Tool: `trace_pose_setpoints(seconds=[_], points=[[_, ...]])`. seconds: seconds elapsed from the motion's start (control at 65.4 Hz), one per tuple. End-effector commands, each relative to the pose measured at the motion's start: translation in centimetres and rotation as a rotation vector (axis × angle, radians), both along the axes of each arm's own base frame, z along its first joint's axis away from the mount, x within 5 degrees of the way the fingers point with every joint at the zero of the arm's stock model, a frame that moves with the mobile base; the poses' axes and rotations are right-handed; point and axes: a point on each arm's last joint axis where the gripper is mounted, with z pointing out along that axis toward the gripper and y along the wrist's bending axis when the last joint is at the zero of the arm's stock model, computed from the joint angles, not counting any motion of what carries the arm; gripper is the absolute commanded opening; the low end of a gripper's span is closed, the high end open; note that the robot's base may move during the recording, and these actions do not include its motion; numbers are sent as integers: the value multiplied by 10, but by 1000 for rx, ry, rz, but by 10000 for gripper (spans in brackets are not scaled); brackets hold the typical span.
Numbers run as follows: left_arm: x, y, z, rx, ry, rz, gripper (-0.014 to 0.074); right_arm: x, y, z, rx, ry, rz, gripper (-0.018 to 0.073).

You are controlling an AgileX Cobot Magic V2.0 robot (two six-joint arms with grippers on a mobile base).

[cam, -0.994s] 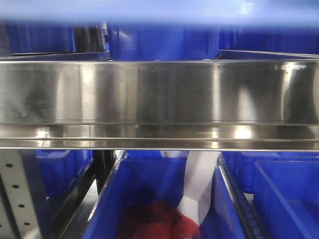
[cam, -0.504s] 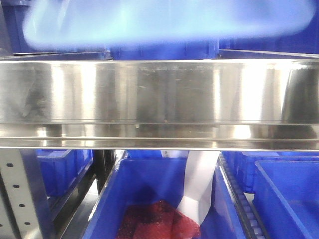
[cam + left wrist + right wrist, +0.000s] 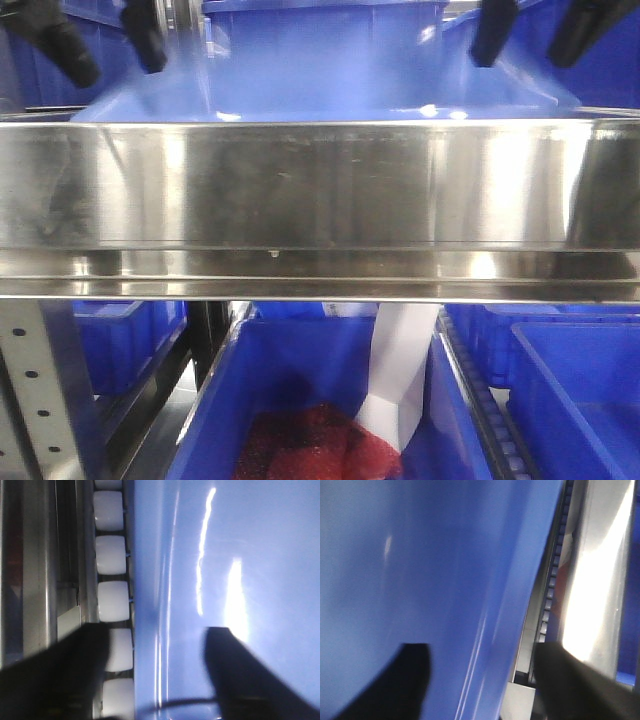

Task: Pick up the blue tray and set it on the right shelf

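The blue tray [image 3: 320,95] lies on the right shelf [image 3: 320,185], just behind its broad steel front lip. My left gripper [image 3: 100,45] hangs open over the tray's left end, and my right gripper [image 3: 535,30] hangs open over its right end. In the left wrist view the left gripper [image 3: 157,665] straddles the tray's rim [image 3: 150,580], one finger over the white rollers [image 3: 111,555] and one over the tray floor. In the right wrist view the right gripper [image 3: 485,680] straddles the tray's edge [image 3: 420,555] beside the steel shelf [image 3: 592,590].
Deep dark-blue bins [image 3: 320,40] stand behind the tray on the shelf. Below the shelf, a blue bin [image 3: 230,400] holds a red item [image 3: 315,445] and a white sheet [image 3: 400,370]. More bins [image 3: 570,390] are at right, and a perforated upright [image 3: 30,390] at left.
The tray came down from the top of the front view and now rests behind the shelf lip. Both grippers have come into view above it with their fingers spread apart.
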Motion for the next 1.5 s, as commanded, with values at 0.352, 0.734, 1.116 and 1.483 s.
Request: trace_pose_setpoints(seconds=[0.352, 0.734, 1.116, 1.483], points=[[-72, 15, 92, -63, -339, -41, 285, -74, -23, 82, 55, -325, 2, 400], [-195, 42, 75, -216, -681, -125, -43, -231, -70, 53, 97, -818, 30, 57], [-262, 81, 16, -318, -930, -112, -49, -297, -89, -27, 111, -1076, 35, 57], [-264, 82, 8, -317, -930, -111, -49, -296, -89, -29, 109, -1076, 36, 57]])
